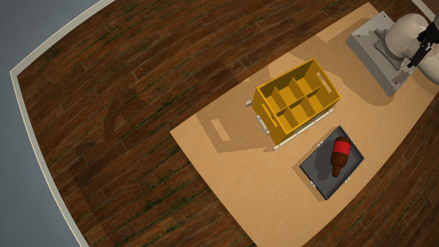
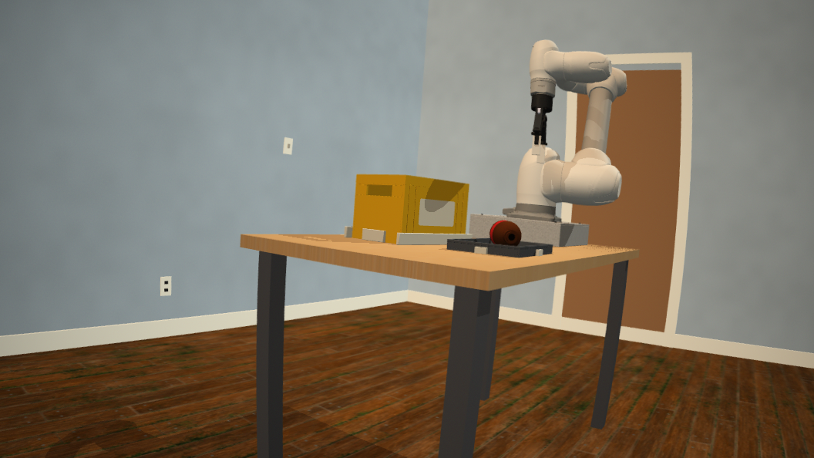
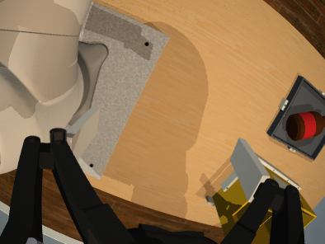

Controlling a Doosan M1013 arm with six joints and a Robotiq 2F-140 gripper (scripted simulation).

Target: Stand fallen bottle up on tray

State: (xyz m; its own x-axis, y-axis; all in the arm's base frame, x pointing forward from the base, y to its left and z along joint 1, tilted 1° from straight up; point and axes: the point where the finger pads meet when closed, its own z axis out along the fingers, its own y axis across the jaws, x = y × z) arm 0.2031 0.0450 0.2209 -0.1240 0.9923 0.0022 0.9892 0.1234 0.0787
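Top view clock, 12 at picture top. Leftmost: yellow crate (image 1: 282, 112) (image 2: 380, 211) (image 3: 308, 209), upright on wooden table (image 1: 233, 171) (image 2: 364, 254) (image 3: 165, 103), six compartments. Pale strips (image 1: 304, 130) (image 2: 432, 238) along its foot. Dark gray tray (image 1: 313, 181) (image 2: 472, 246) (image 3: 287, 103) sits flat at the crate's 5 o'clock, apart from it, small pale blocks at its edges. Brown bottle, red label (image 1: 340, 151) (image 2: 506, 233) (image 3: 306, 125), lies on its side in the tray, neck toward 6 o'clock, bottom toward 12. Not stood up. Stone-gray base block (image 1: 365, 41) (image 2: 573, 234) (image 3: 120, 99) at the crate's 2 o'clock, carrying white arm (image 1: 402, 33) (image 2: 594, 119) (image 3: 45, 53). Far right: black gripper (image 1: 419, 56) (image 2: 539, 153) (image 3: 168, 136), pointing down, high above base block, fingers spread wide, released, well apart from bottle, roughly at its 1 to 2 o'clock.
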